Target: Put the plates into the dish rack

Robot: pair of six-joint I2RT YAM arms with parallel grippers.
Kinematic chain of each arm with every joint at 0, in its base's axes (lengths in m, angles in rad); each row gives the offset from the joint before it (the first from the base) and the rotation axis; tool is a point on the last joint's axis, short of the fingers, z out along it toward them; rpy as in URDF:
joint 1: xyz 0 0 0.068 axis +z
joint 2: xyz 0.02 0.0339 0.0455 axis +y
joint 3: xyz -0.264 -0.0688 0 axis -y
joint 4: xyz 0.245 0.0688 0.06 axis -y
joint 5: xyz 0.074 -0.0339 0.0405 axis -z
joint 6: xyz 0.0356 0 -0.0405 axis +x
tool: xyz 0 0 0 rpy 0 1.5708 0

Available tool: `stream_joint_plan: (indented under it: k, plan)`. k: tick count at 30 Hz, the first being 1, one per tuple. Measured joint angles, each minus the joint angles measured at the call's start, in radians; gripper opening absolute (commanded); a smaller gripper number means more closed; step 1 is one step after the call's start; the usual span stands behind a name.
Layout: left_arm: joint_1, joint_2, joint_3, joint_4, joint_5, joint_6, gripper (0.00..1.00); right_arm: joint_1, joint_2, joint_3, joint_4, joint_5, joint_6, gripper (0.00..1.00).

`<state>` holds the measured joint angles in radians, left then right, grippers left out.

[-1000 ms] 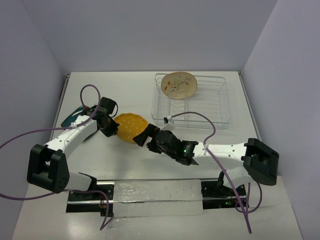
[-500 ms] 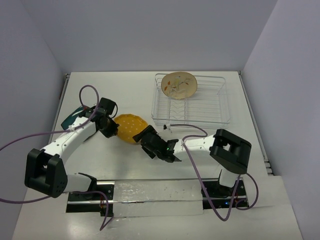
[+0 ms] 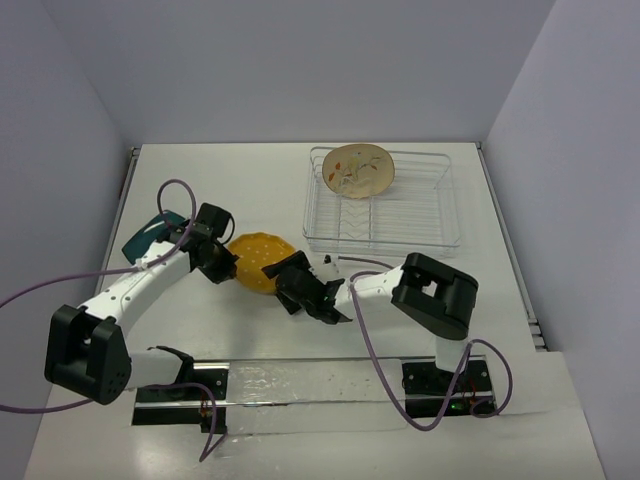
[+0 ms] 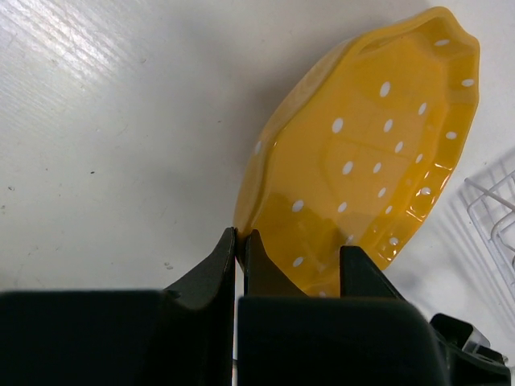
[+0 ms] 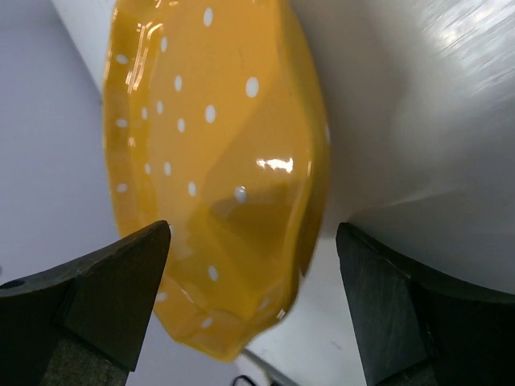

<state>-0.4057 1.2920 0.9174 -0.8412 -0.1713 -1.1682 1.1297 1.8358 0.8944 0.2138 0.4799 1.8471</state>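
The yellow-orange dotted plate (image 3: 256, 262) is tilted up off the table, left of centre. My left gripper (image 3: 222, 264) is shut on its left rim; in the left wrist view the gripper (image 4: 240, 241) pinches the rim of the plate (image 4: 370, 153). My right gripper (image 3: 279, 279) is open at the plate's right edge; in the right wrist view the gripper (image 5: 253, 233) straddles the plate's rim (image 5: 217, 161) without touching. The cream floral plate (image 3: 358, 170) stands in the dish rack (image 3: 430, 215). The dark teal plate (image 3: 148, 234) lies at the left, partly hidden by my left arm.
The rack's corner (image 4: 491, 209) shows at the right of the left wrist view. Purple cables loop over both arms. Walls enclose the table at the back and sides.
My right arm has folded in and its gripper has moved down, closing round the yellow plate's right edge. My left gripper has shifted slightly with the plate.
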Motion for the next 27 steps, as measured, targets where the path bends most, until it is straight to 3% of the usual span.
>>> stream_joint_plan:
  k: [1, 2, 3, 4, 5, 7, 14, 15, 16, 17, 20, 22, 23, 27]
  plan:
    - [0.0, -0.002, -0.005, 0.001, 0.002, -0.003, 0.0, 0.0, 0.009, -0.003, 0.023, -0.005, 0.008, 0.79]
    - [-0.002, -0.006, -0.011, 0.001, 0.004, -0.006, 0.0, 0.0, 0.019, -0.007, 0.05, -0.009, 0.017, 0.62]
    - [-0.003, -0.011, -0.017, 0.001, 0.006, -0.009, 0.0, 0.0, 0.028, -0.012, 0.072, -0.013, 0.024, 0.61]
    - [-0.005, -0.018, -0.023, 0.001, 0.008, -0.011, 0.0, 0.0, 0.035, -0.019, 0.084, -0.016, 0.029, 0.28]
    - [-0.006, -0.025, -0.028, -0.001, 0.011, -0.012, 0.0, 0.0, 0.041, -0.025, 0.092, -0.017, 0.037, 0.15]
    - [-0.006, -0.035, -0.041, -0.008, -0.009, -0.016, 0.0, -0.002, 0.038, -0.033, 0.116, 0.013, 0.077, 0.02]
    - [-0.009, -0.062, -0.052, -0.045, -0.019, -0.024, 0.01, 0.003, 0.005, -0.034, 0.081, 0.059, 0.065, 0.0]
    - [-0.013, -0.068, -0.048, -0.057, -0.017, -0.025, 0.1, 0.006, -0.004, -0.035, 0.064, 0.072, 0.044, 0.0]
    - [-0.019, -0.077, -0.039, -0.063, -0.014, -0.024, 0.31, 0.01, -0.014, -0.036, 0.048, 0.085, 0.02, 0.0]
    - [-0.024, -0.084, -0.023, -0.07, -0.013, -0.024, 0.45, 0.014, -0.025, -0.037, 0.033, 0.097, -0.005, 0.0]
    - [-0.031, -0.114, 0.052, -0.093, -0.02, -0.003, 0.76, 0.025, -0.071, -0.037, -0.017, 0.129, -0.134, 0.0]
    - [-0.032, -0.138, 0.112, -0.114, -0.042, -0.002, 0.84, 0.029, -0.114, -0.038, -0.043, 0.145, -0.264, 0.0]
    - [-0.032, -0.152, 0.148, -0.131, -0.063, 0.001, 0.95, 0.03, -0.141, -0.039, -0.047, 0.152, -0.348, 0.0]
    - [-0.03, -0.201, 0.277, -0.184, -0.147, 0.002, 0.99, 0.032, -0.281, -0.04, -0.018, 0.154, -0.756, 0.0]
